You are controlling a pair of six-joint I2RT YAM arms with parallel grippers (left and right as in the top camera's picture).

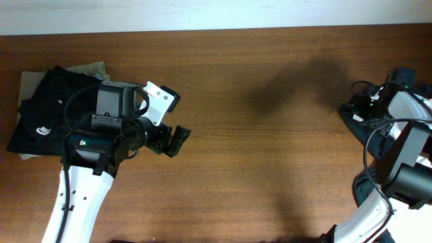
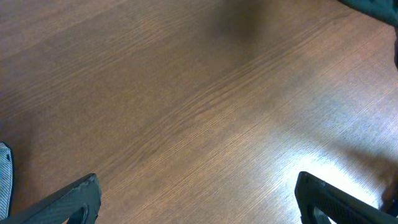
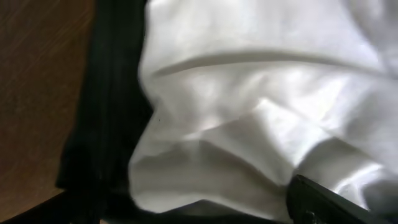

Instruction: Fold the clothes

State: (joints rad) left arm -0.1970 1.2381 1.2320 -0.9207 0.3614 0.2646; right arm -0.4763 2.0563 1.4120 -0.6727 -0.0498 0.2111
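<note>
A crumpled white garment (image 3: pixel 261 106) fills the right wrist view, lying on black cloth (image 3: pixel 109 124). My right gripper (image 3: pixel 186 208) hangs open just over it. Both dark fingers show, one pressed against the white folds at the lower right. From overhead this heap of clothes (image 1: pixel 405 101) sits at the table's right edge, partly under the right arm (image 1: pixel 405 169). At the left lies a folded black garment (image 1: pixel 40 121) on top of a khaki one (image 1: pixel 91 67). My left gripper (image 1: pixel 177 120) stands open beside that stack, over bare wood, with nothing between its fingers (image 2: pixel 74 199).
The brown wooden table (image 1: pixel 270 135) runs between the two arms. A pale wall strip (image 1: pixel 202 13) borders its far edge. Cables (image 1: pixel 364 91) loop near the right heap.
</note>
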